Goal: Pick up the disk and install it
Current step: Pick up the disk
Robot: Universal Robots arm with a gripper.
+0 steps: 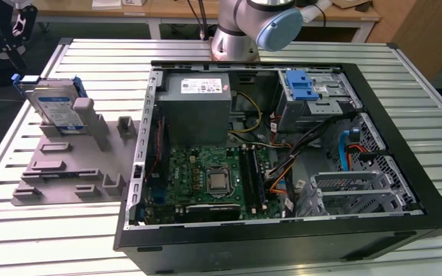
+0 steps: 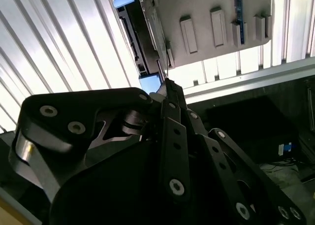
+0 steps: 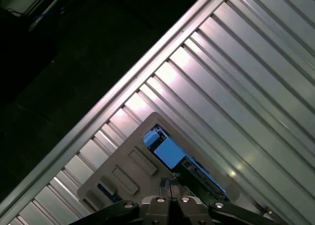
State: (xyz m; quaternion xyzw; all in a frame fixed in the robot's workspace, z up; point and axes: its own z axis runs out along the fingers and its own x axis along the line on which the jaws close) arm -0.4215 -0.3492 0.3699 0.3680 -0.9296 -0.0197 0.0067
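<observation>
Exterior view has the disk [image 1: 56,108] upright in its grey holder [image 1: 67,167] on the bench [image 1: 21,230], outside the computer case [image 1: 282,230]. Clenched on nothing, the fingers [image 2: 172,102] hover above it; neither pickup nor installation is done.

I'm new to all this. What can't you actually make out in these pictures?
- Disk: exterior view, its label print is too small; the grey holder hides its lower edge.
- Hand: first wrist view, cut off by the picture's edge; it covers part of the disk.
- Arm: exterior view, cut off by the top edge.
</observation>
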